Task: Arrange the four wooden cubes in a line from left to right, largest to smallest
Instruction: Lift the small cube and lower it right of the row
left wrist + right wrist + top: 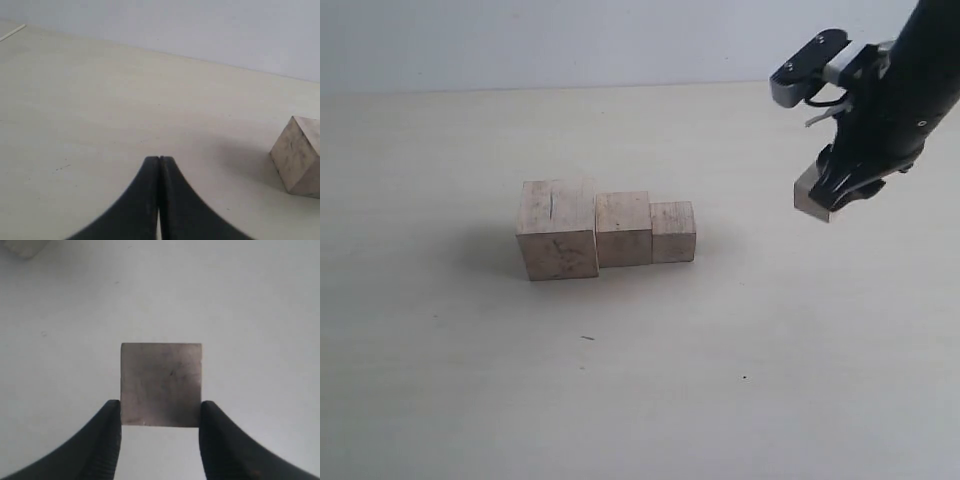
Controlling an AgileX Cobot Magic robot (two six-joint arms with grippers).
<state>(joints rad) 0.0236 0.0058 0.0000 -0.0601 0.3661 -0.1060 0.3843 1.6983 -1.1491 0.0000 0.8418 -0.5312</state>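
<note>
We start with the right gripper (820, 196): it is closed partway on the fourth cube (809, 197), one black finger (107, 435) on each of two opposite sides. In the right wrist view, the fourth cube (161, 382) shows one square face with faint marks, and its far part sticks out past the fingertips of the right gripper (161, 412). The cube hangs in the air, clear of the table (720, 380). It is well to the right of the other three cubes and looks smaller than any of them.

The left gripper (159, 167) is fully closed, tips pressed together with nothing between them. We do not see it in the exterior view. A cube (300, 155) sits on the table off to one side of it, not touching; we cannot tell which one.

The other three sit in a row near the middle of the table, touching side by side:
- The largest cube (558, 230) is on the left, with a dark crack (551, 203) on top and scribbles (560, 250) on the near face.
- The second cube (623, 228) is in the middle.
- The third cube (673, 231) is on the right.

They step down in size from left to right. A pale wall (570, 40) stands behind the table.
</note>
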